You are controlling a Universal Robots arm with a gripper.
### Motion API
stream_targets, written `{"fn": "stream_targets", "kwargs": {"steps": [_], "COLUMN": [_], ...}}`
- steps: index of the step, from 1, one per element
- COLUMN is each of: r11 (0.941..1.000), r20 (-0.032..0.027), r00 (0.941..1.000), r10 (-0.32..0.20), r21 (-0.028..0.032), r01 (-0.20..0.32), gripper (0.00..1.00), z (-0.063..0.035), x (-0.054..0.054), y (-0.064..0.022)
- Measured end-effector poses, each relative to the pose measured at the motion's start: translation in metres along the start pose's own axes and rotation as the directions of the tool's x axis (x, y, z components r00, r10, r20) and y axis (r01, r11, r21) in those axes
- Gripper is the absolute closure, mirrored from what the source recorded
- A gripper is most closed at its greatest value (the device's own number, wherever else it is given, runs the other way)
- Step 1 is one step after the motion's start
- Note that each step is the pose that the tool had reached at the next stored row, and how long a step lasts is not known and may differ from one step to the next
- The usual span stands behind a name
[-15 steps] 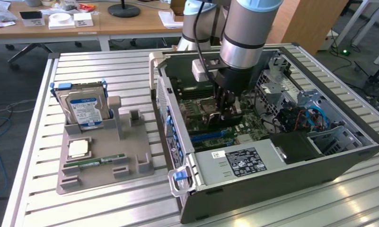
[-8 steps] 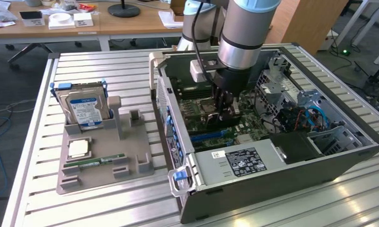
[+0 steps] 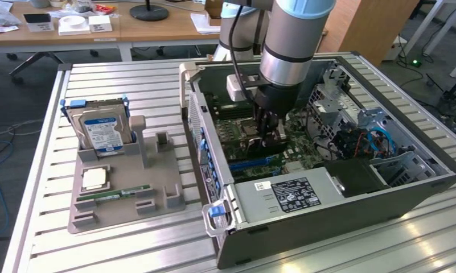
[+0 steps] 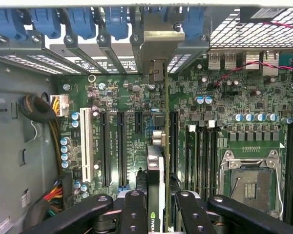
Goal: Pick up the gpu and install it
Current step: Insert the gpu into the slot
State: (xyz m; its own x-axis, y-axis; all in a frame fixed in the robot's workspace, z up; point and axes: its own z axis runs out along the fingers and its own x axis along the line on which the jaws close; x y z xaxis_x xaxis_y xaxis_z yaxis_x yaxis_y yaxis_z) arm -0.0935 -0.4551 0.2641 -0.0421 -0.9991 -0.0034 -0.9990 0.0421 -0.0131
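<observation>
**Gpu down in the case: line-up is the worry**

Jaws clamped on the gpu [image 4: 155, 163], held edge-on inside the computer case [image 3: 410, 187], low over the motherboard [image 4: 224, 97] beside the long black slots [image 4: 121, 146]. I can't tell if its edge has met a slot. The risk: any tilt in that grip and the edge lands off-slot, pressing on board parts. The silvery bracket [image 4: 161, 41] could snag the rear frame too.

Bright, even light; glare on metal table [image 3: 414, 242]
</observation>
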Motion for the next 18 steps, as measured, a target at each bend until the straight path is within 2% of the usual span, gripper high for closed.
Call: {"fn": "stream_targets", "kwargs": {"steps": [9,18], "r11": [1.0,1.0], "r20": [0.0,-0.0002], "r00": [1.0,1.0], "r10": [0.0,0.0], "r21": [0.0,-0.0001], "r01": [0.0,0.0], "gripper": [0.73,0.73], "z": [0.0004,0.0059], "x": [0.0,0.0001], "y": [0.0011,0.0018]}}
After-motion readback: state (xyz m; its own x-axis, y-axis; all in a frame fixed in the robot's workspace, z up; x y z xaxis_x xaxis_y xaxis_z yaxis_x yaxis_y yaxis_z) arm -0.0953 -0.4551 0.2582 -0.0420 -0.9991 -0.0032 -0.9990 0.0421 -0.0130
